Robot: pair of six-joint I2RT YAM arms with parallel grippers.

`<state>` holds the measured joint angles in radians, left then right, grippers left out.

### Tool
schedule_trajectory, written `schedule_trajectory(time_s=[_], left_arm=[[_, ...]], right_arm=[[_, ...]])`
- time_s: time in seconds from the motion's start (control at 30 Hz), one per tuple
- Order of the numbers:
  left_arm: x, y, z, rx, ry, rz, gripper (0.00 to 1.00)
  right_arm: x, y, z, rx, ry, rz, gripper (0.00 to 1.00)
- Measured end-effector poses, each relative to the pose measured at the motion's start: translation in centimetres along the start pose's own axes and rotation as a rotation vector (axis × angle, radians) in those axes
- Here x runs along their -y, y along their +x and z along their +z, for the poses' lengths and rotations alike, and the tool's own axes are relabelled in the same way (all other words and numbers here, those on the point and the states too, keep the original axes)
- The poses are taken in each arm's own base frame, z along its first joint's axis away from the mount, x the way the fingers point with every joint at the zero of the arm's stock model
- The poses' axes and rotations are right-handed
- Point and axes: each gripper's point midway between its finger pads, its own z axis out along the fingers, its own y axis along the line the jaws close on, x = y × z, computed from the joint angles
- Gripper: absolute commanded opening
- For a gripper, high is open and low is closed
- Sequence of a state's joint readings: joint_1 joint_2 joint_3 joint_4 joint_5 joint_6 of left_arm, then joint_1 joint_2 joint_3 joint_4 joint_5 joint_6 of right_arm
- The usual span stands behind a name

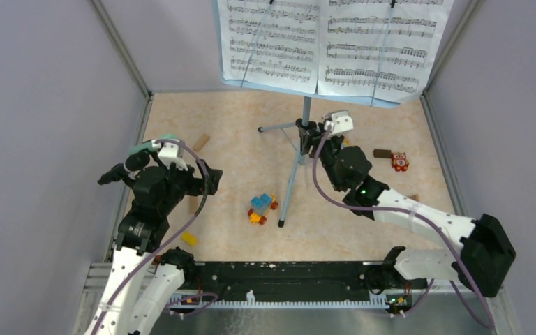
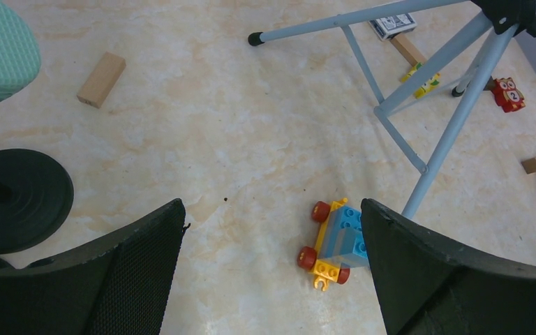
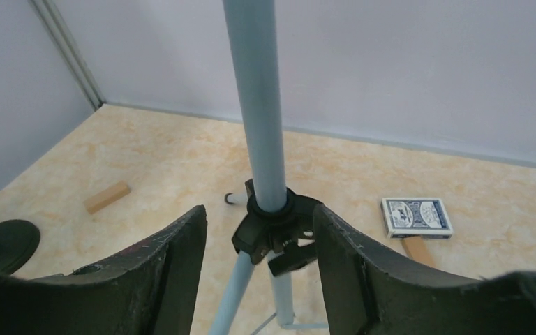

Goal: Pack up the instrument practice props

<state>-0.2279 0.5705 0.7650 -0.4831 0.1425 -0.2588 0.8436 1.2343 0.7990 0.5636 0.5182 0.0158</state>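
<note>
Music stand pole (image 3: 258,105) stands mid-counter (image 2: 251,125). It's probably light and rigid but top-heavy, and the tube looks slick. The right gripper (image 3: 258,216) is spread around the black collar (image 3: 273,225), not clamped, and that looks like the best hold. Left gripper (image 2: 272,209) is wide apart, empty.

Left arm (image 1: 148,199) and right arm (image 1: 426,218) were white with chunky black joints, purple cables (image 1: 315,167) looped along both, black mesh-textured fingers (image 2: 132,279).
</note>
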Motion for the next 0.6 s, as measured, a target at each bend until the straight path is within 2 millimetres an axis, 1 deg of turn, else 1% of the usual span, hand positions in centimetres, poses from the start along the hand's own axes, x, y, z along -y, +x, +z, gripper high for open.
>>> schedule_trajectory(time_s=[0.07,0.17,0.2,0.27,0.33,0.4,0.47,0.5,0.53,0.57,0.6], left_arm=[[0.3,-0.3,-0.6,0.015,0.014,0.007,0.99],[1.1,-1.7,-1.9,0.074,0.042,0.02,0.99],[1.6,-3.0,-2.7,0.106,0.054,0.026,0.99],[2.6,-5.7,-3.8,0.152,0.074,0.034,0.99],[3.9,-8.7,-4.7,0.192,0.104,0.043,0.99],[5.5,-11.9,-5.5,0.229,0.152,0.057,0.99],[6.9,-13.8,-5.7,0.237,0.201,0.067,0.99],[7.9,-14.9,-5.8,0.234,0.242,0.075,0.99],[8.1,-15.2,-5.7,0.234,0.251,0.077,0.99],[9.0,-15.8,-5.7,0.22,0.293,0.082,0.99],[9.5,-16.3,-5.7,0.219,0.315,0.086,0.99]], right_arm=[[0.5,-0.8,-1.5,-0.003,-0.013,0.011,0.57],[1.5,-2.3,-3.8,-0.013,-0.023,0.046,0.57],[1.7,-2.7,-4.7,-0.025,-0.032,0.062,0.57],[2.0,-2.7,-6.0,-0.061,-0.048,0.082,0.57],[2.1,-2.1,-7.7,-0.139,-0.075,0.087,0.57],[1.6,-1.6,-9.1,-0.225,-0.126,0.081,0.57],[0.9,-1.6,-10.6,-0.296,-0.19,0.086,0.57],[0.6,-1.7,-11.2,-0.321,-0.217,0.09,0.57],[0.3,-1.8,-12.0,-0.347,-0.248,0.096,0.57],[-0.2,-2.2,-13.1,-0.381,-0.292,0.105,0.56],[-0.4,-2.6,-13.7,-0.393,-0.315,0.114,0.56]])
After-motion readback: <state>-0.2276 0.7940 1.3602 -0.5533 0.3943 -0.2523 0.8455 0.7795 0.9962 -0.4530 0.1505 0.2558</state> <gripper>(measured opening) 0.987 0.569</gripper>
